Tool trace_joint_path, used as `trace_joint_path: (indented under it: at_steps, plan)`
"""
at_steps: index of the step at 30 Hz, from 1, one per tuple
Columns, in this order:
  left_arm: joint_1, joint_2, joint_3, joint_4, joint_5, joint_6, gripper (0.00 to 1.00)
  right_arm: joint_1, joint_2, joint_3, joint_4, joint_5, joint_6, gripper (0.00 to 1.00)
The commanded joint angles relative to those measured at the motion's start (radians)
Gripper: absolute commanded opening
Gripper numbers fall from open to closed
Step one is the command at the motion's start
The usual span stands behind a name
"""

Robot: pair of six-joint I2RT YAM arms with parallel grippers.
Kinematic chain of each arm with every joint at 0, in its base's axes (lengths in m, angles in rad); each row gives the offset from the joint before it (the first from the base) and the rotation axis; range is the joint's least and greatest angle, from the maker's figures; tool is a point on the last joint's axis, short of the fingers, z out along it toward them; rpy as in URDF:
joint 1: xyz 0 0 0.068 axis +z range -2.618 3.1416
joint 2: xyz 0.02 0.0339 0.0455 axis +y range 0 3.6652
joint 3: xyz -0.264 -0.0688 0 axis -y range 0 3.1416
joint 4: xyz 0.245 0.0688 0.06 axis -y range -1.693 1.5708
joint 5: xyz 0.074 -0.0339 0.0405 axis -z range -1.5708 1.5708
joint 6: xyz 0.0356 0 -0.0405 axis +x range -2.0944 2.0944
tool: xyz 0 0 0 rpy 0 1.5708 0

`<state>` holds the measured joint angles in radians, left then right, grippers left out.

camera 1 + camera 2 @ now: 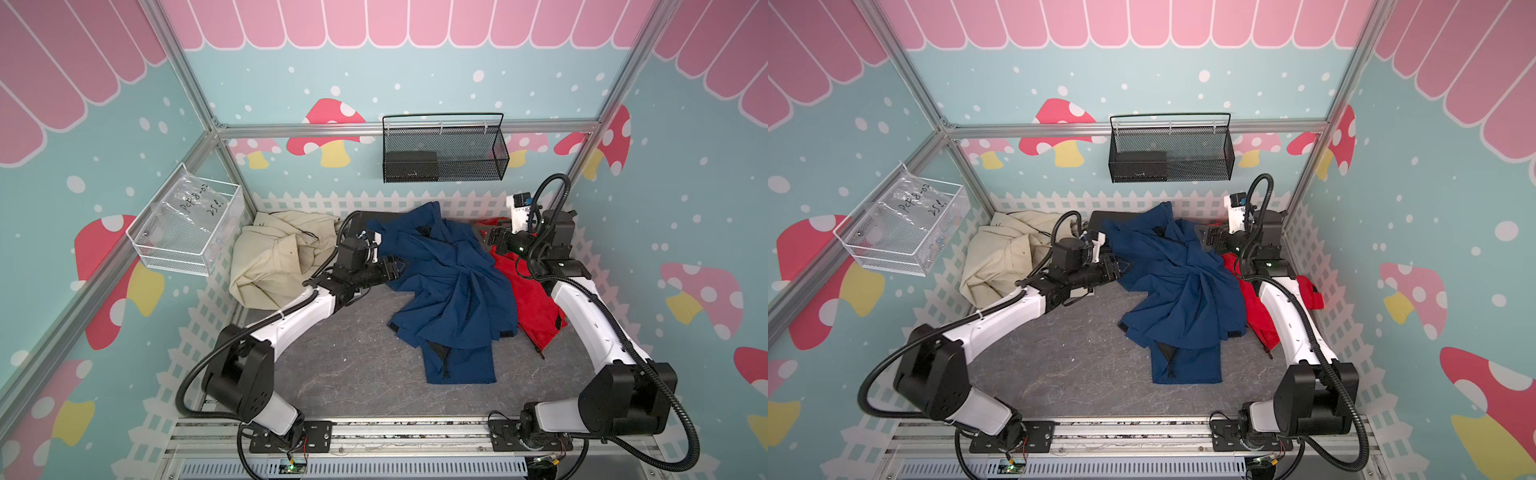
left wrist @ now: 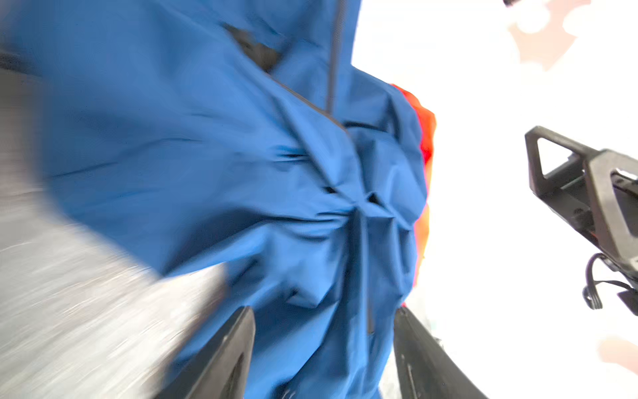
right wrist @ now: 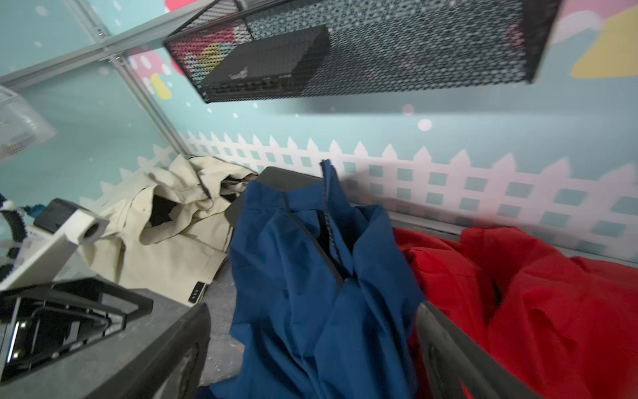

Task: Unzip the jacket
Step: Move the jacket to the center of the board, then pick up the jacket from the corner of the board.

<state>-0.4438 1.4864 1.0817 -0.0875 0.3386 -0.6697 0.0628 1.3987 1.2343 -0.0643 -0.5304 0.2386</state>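
Observation:
The blue jacket point(image 1: 449, 286) point(image 1: 1179, 286) lies crumpled on the middle of the grey table. Its dark zipper point(image 3: 328, 221) is parted from the collar down to a point in the chest. My left gripper point(image 1: 399, 266) point(image 1: 1123, 266) is at the jacket's left edge. In its wrist view its jaws point(image 2: 324, 311) stand apart, with loose blue cloth point(image 2: 241, 172) lying between them. My right gripper point(image 1: 484, 237) point(image 1: 1204, 235) hovers at the jacket's far right side. It is open point(image 3: 310, 311) above the blue cloth point(image 3: 310, 276) and grips nothing.
A beige jacket point(image 1: 278, 257) is heaped at the back left. A red jacket point(image 1: 528, 291) lies under the blue one's right side and beneath my right arm. A black mesh basket point(image 1: 444, 149) hangs on the back wall. A white wire basket point(image 1: 187, 224) hangs on the left wall.

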Motion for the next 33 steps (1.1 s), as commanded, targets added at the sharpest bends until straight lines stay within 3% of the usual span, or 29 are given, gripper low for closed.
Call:
trace_joint_path:
  at_steps: [1,3,8,11,12,17,22,27,33]
  plan:
    - [0.049,-0.132,-0.064,-0.193,-0.210,0.103,0.69,0.100,0.023,-0.022,-0.059,-0.066,-0.044,0.94]
    - [0.104,-0.209,-0.100,-0.267,-0.289,0.102,0.73,0.173,0.054,-0.008,-0.084,-0.042,-0.032,0.93]
    - [0.292,-0.321,-0.192,-0.309,-0.234,0.021,0.80,0.270,0.125,0.006,-0.058,-0.012,0.056,0.92]
    - [0.382,-0.376,-0.261,-0.252,-0.205,-0.056,0.89,0.291,0.144,0.005,-0.036,0.008,0.118,0.92]
    - [0.410,-0.388,-0.287,-0.222,-0.189,-0.086,0.98,0.296,0.149,0.001,-0.029,0.005,0.132,0.92]
    - [0.526,-0.392,-0.358,-0.102,-0.143,-0.166,1.00,0.308,0.156,-0.039,0.009,0.011,0.163,0.92]
    - [0.571,-0.299,-0.326,-0.046,-0.163,-0.178,1.00,0.308,0.149,-0.044,0.014,0.024,0.169,0.92]
    - [0.578,-0.156,-0.306,0.136,-0.146,-0.230,0.95,0.308,0.150,-0.059,0.043,0.030,0.168,0.92]
    - [0.586,-0.039,-0.237,0.149,-0.239,-0.194,0.98,0.308,0.152,-0.054,0.056,0.032,0.176,0.93]
